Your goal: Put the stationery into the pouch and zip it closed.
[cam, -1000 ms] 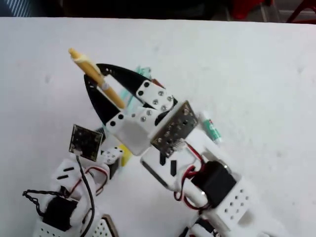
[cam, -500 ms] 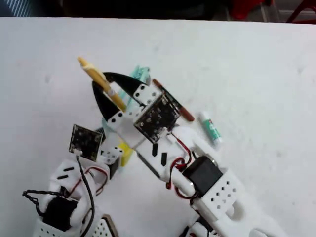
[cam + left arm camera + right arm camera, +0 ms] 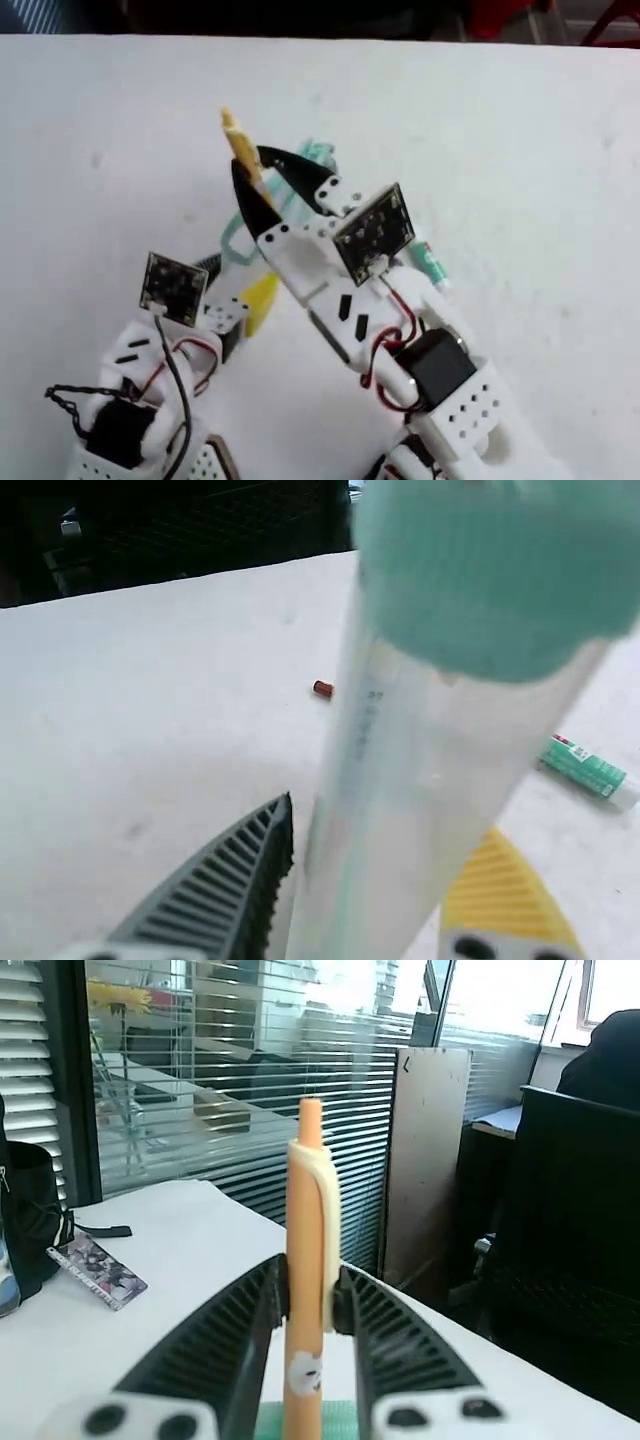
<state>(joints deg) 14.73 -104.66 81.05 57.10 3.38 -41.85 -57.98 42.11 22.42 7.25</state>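
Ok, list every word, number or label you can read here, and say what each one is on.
No text here can be read.
On the glue stick: a green label with print, too blurred to read.
On the pouch: faint marks on its clear side, too blurred to read.
On the pen: a small white picture, with no legible words.
On the card lying farther back: the print is too small to read.

On a white desk, the right gripper clamps a tilted yellow pen over a teal-trimmed pouch. The left gripper sits at the pouch's near edge. A glue stick lies beside the right arm.
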